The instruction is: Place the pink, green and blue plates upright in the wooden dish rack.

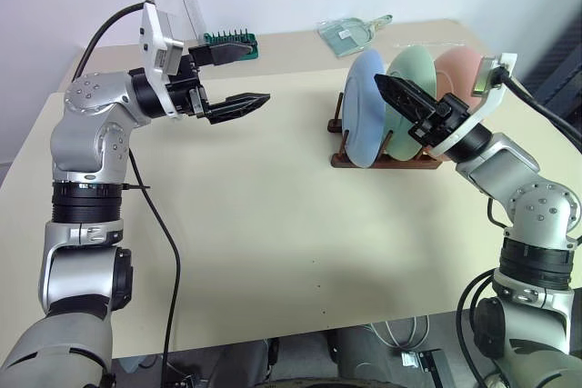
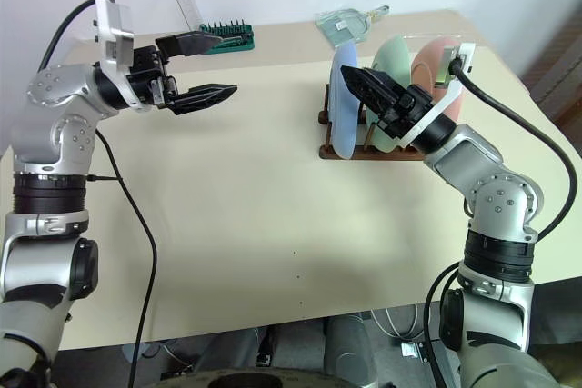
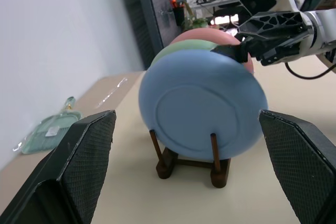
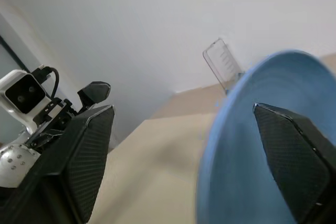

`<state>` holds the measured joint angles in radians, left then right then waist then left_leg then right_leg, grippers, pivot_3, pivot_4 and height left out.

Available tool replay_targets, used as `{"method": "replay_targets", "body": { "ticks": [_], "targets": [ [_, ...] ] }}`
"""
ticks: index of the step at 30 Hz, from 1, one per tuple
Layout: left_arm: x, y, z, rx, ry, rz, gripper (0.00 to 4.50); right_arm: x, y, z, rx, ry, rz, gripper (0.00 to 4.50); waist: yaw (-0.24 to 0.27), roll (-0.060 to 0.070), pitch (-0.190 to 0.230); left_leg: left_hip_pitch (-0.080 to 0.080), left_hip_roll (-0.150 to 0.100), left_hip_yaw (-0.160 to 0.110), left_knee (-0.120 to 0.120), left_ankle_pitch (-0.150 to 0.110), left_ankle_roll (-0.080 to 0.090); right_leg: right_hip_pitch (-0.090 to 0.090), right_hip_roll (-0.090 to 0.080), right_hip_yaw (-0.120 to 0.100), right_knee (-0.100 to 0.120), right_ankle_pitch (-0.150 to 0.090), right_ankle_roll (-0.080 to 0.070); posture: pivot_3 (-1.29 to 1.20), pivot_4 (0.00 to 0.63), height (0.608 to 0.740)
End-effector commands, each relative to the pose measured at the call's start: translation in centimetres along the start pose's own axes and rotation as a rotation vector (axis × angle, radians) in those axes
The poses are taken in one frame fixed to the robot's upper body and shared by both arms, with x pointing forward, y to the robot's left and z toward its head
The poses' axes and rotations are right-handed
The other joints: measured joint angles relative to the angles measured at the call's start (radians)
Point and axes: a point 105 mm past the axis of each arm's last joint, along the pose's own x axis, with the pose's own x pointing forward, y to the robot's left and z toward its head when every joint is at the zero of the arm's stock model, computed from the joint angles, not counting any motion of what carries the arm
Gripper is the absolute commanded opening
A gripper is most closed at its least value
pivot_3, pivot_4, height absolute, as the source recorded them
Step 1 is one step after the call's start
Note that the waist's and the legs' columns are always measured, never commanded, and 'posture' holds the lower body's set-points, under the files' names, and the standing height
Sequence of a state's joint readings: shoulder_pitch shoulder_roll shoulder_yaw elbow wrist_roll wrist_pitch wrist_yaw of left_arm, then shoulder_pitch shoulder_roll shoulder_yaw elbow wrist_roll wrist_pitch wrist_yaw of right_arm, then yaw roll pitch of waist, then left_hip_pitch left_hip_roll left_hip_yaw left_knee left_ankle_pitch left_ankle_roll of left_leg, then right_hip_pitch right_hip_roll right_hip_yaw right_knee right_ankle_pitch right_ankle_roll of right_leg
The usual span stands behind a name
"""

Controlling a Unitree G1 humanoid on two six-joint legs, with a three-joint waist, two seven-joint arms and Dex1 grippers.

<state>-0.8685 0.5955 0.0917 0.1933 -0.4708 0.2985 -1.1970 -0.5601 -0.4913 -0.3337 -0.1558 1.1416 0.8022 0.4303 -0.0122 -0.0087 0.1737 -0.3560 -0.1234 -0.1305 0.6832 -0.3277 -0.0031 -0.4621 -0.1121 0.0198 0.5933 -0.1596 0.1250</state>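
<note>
The blue plate, green plate and pink plate stand upright one behind another in the wooden dish rack at the table's right back. My right gripper is at the blue plate's upper rim. The right wrist view shows its fingers spread wide and open, with the blue plate's edge passing between them. My left gripper hovers open and empty above the table's left side, pointing across at the rack. In its wrist view the blue plate faces it.
A green toothed tool holder with a clear lid sits at the back left of the cream table. A clear glassy scoop lies at the back, behind the rack. A black cable hangs from the left arm.
</note>
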Motion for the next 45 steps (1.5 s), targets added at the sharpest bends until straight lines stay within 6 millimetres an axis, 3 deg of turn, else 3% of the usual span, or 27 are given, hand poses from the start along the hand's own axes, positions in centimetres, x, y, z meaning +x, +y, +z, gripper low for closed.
{"method": "replay_targets", "body": {
  "ticks": [1, 7, 10, 13, 16, 18, 21, 23, 25, 28, 31, 36, 40, 45],
  "targets": [
    [0.0, -0.1, 1.4, 0.041, -0.030, -0.007, 4.50, 0.4, 1.6, 2.2, -0.102, -0.060, 0.055, 4.43, 0.000, 0.000, 0.000, 0.000, 0.000, 0.000, 0.000, 0.000, 0.000, 0.000, 0.000, 0.000, 0.000, 0.000, 0.000, 0.00, 0.150, 0.740],
    [0.0, -0.1, 1.4, 0.034, -0.029, -0.009, 4.50, 0.5, 2.0, 4.3, -0.129, -0.159, 0.075, 4.43, 0.000, 0.000, 0.000, 0.000, 0.000, 0.000, 0.000, 0.000, 0.000, 0.000, 0.000, 0.000, 0.000, 0.000, 0.000, 0.00, 0.150, 0.740],
    [0.0, -0.1, 1.3, 0.038, -0.029, -0.006, 4.50, -0.2, 3.8, 7.0, -0.200, -0.295, 0.142, 4.43, 0.001, 0.000, 0.000, 0.000, 0.000, 0.000, 0.000, 0.000, 0.000, 0.000, 0.000, 0.000, 0.000, 0.000, 0.000, 0.00, 0.150, 0.740],
    [-0.1, -0.1, 1.0, 0.033, -0.029, -0.002, 4.50, -1.1, 5.6, 7.8, -0.274, -0.313, 0.220, 4.43, 0.001, 0.000, 0.000, 0.000, 0.000, 0.000, 0.000, 0.000, 0.000, 0.000, 0.000, 0.000, 0.000, 0.000, 0.000, 0.00, 0.150, 0.740],
    [-0.5, -0.1, 0.2, 0.006, -0.017, 0.005, 4.50, -2.1, 8.2, 6.0, -0.402, -0.187, 0.338, 4.43, 0.003, 0.000, 0.000, 0.000, 0.000, 0.000, 0.000, 0.000, 0.000, 0.000, 0.000, 0.000, 0.000, 0.000, 0.000, 0.00, 0.150, 0.740],
    [-0.8, -0.4, -0.5, -0.011, -0.003, -0.002, 4.50, -2.9, 8.8, 4.8, -0.408, -0.118, 0.391, 4.43, 0.001, 0.000, 0.000, 0.000, 0.000, -0.001, -0.001, 0.000, 0.000, 0.001, 0.000, -0.001, 0.000, 0.000, 0.000, 0.00, 0.150, 0.740],
    [-2.0, -2.3, -3.7, 0.026, 0.088, -0.044, 4.50, -5.0, 9.4, 1.5, -0.410, 0.084, 0.486, 4.43, 0.000, 0.000, 0.000, 0.001, 0.000, 0.000, 0.000, 0.000, 0.001, 0.001, 0.000, 0.000, -0.001, 0.000, 0.000, 0.00, 0.150, 0.740],
    [-2.4, -3.5, -4.8, 0.024, 0.109, -0.065, 4.50, -5.6, 9.2, 0.8, -0.421, 0.130, 0.495, 4.43, 0.000, 0.000, 0.000, 0.002, 0.000, 0.001, -0.001, 0.000, 0.001, 0.002, 0.000, 0.000, -0.002, 0.000, 0.000, 0.00, 0.150, 0.740],
    [-2.1, -5.1, -4.8, 0.016, 0.080, -0.105, 4.50, -6.6, 9.0, 0.4, -0.408, 0.176, 0.504, 4.43, 0.003, 0.000, 0.000, 0.001, 0.000, 0.002, 0.000, -0.001, 0.001, 0.002, 0.000, 0.000, -0.001, 0.000, 0.000, 0.00, 0.150, 0.740],
    [-2.9, -8.1, -5.3, -0.012, 0.084, -0.213, 4.50, -7.8, 8.7, -1.8, -0.357, 0.314, 0.535, 4.43, 0.016, -0.001, 0.000, 0.001, 0.000, 0.000, 0.000, -0.003, 0.005, 0.002, 0.000, -0.001, -0.002, 0.000, 0.000, 0.00, 0.150, 0.740],
    [-3.6, -8.8, -6.0, 0.008, 0.095, -0.190, 4.50, -8.1, 8.2, -2.6, -0.372, 0.343, 0.518, 4.43, 0.020, 0.000, -0.001, 0.002, 0.001, 0.002, 0.000, -0.003, 0.005, 0.003, -0.001, 0.000, -0.002, 0.000, 0.000, 0.00, 0.150, 0.740],
    [-2.6, -9.9, -5.7, -0.003, 0.069, -0.164, 4.50, -9.4, 7.2, -2.2, -0.419, 0.340, 0.479, 4.43, 0.031, -0.001, 0.000, 0.002, 0.001, 0.002, 0.000, -0.004, 0.007, 0.004, -0.001, 0.000, -0.003, 0.000, 0.000, 0.00, 0.150, 0.740],
    [-2.7, -9.7, -6.2, 0.004, 0.068, -0.131, 4.50, -9.4, 7.3, -2.8, -0.437, 0.355, 0.470, 4.43, 0.028, -0.001, 0.000, 0.002, 0.001, 0.002, 0.000, -0.004, 0.007, 0.004, 0.000, 0.000, -0.003, 0.000, 0.000, 0.00, 0.150, 0.740],
    [-2.0, -9.0, -6.3, 0.028, 0.043, -0.087, 4.50, -9.0, 7.2, -2.1, -0.444, 0.351, 0.466, 4.43, 0.027, -0.001, 0.000, 0.002, 0.001, 0.002, 0.000, -0.004, 0.007, 0.004, 0.000, 0.000, -0.004, 0.000, 0.000, 0.00, 0.150, 0.740]
  ]
}}
